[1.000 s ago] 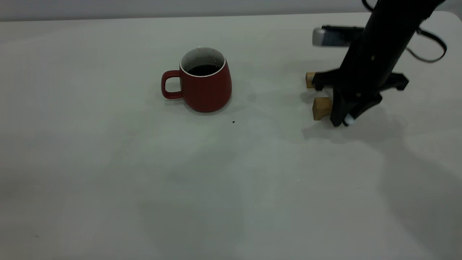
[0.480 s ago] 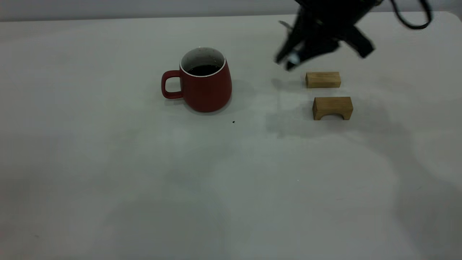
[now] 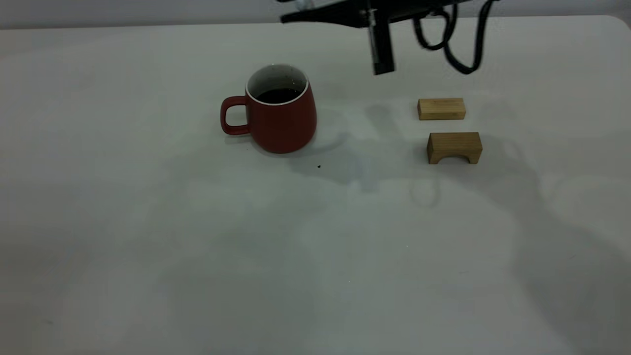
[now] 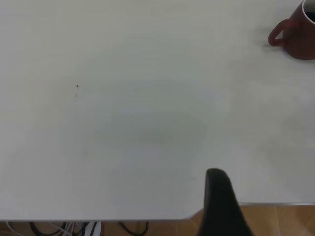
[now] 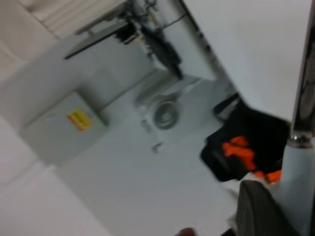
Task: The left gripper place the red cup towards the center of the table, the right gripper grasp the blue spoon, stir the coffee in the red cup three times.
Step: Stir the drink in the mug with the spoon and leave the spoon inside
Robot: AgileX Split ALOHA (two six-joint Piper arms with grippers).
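no readable writing; right gripper (image 3: pixel 296 17) pinches the blue spoon (image 5: pixel 300 113) (high above red cup (image 3: pixel 281 109)).

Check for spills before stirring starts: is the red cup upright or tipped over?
Upright. The red cup stands on its base on the table, rim up, with the coffee inside it.
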